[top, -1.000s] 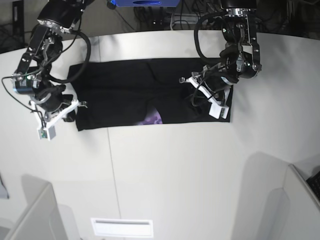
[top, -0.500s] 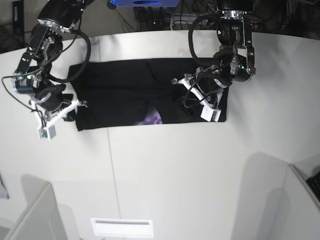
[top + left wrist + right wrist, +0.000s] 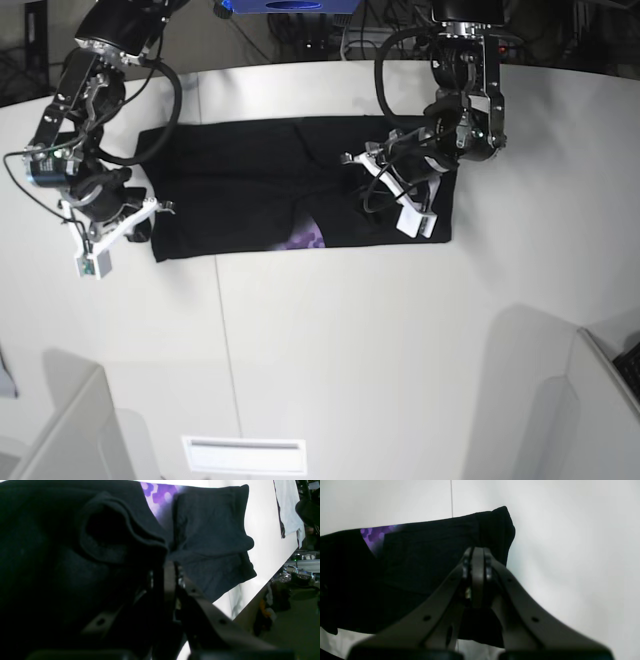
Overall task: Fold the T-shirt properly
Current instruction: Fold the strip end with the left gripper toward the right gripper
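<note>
The right end effector (image 3: pixel 140 222) sits at the left end of the T-shirt (image 3: pixel 250 190), jaws together and empty, raised beside the corner of the black cloth. The T-shirt lies as a long folded band across the white bench (image 3: pixel 330 340), with a purple print patch (image 3: pixel 303 238) showing at its near edge. The left end effector (image 3: pixel 395 190) is clamped on a raised fold at the right end.
</note>
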`<state>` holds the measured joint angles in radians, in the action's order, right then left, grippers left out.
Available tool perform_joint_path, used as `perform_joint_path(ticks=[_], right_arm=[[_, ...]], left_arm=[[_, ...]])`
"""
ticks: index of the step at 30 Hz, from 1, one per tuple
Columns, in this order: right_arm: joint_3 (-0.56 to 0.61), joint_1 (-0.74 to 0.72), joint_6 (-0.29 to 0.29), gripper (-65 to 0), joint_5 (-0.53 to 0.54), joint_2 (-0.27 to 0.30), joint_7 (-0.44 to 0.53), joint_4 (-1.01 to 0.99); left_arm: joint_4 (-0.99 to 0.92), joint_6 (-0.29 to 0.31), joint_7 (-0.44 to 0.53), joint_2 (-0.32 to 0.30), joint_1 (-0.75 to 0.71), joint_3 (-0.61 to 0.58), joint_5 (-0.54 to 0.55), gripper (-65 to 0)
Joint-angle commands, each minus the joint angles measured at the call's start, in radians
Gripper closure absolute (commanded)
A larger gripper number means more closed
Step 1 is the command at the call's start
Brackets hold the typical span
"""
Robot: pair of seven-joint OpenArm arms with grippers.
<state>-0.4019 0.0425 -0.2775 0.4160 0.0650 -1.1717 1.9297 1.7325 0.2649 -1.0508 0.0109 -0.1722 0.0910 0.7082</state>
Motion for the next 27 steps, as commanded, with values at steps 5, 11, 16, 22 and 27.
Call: perform_joint_path(ticks=[5, 11, 16, 22, 27], right_arm=[[0.001, -0.014, 0.001, 0.0, 0.011, 0.008, 0.019, 0.015], [-0.001, -0.014, 0.001, 0.0, 0.011, 0.008, 0.019, 0.015], [-0.001, -0.016, 0.001, 0.0, 0.011, 0.008, 0.019, 0.015], [0.001, -0.017, 0.001, 0.0, 0.011, 0.008, 0.019, 0.015], [0.001, -0.017, 0.001, 0.0, 0.011, 0.008, 0.019, 0.015]], left_arm=[[0.019, 0.007, 0.017, 0.002, 0.026, 0.003, 0.023, 0.0], [0.016, 0.007, 0.017, 0.004, 0.044, 0.003, 0.023, 0.0], [0.016, 0.007, 0.016, 0.01, 0.055, 0.002, 0.021, 0.0], [0.016, 0.007, 0.017, 0.011, 0.058, -0.007, 0.023, 0.0], [0.016, 0.007, 0.016, 0.016, 0.058, -0.001, 0.023, 0.0]])
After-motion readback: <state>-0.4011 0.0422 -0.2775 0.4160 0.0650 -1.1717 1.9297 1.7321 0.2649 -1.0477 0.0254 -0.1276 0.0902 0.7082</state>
